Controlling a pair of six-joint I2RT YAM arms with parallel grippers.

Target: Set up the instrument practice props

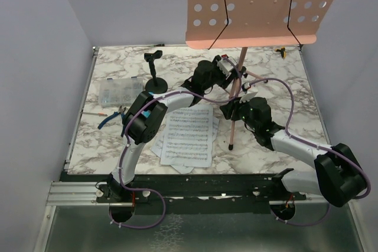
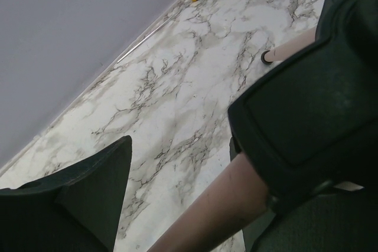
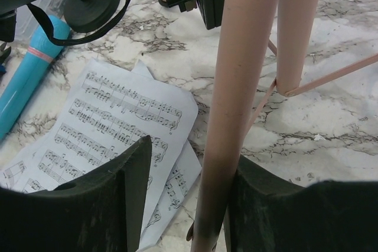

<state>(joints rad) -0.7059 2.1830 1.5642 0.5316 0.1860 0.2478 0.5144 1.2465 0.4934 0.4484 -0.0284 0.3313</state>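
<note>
Upright on the marbled tabletop (image 1: 283, 104): pink music stand (image 1: 266, 7), pole between parted jaws of left gripper (image 2: 183, 140) and right gripper (image 3: 192, 157), seemingly unclamped. Flat nearby, white sheet-music pages (image 1: 189, 134); printed staves only, titles unreadable.

Marble-look table (image 1: 100, 140) carried, L to R: clear box (image 1: 117, 91) at left. Blue mic (image 1: 109, 121) lay nearer than the box. Black mic stand (image 1: 155, 72) stood upright on its round base, just right of the box. Sheet-music pages (image 1: 189, 137) lay fanned at near centre. Pink stand legs (image 1: 233, 133) stood w/ one foot just right of the pages. Yellow/blk tool (image 1: 282, 52) lay at far right edge.
</note>
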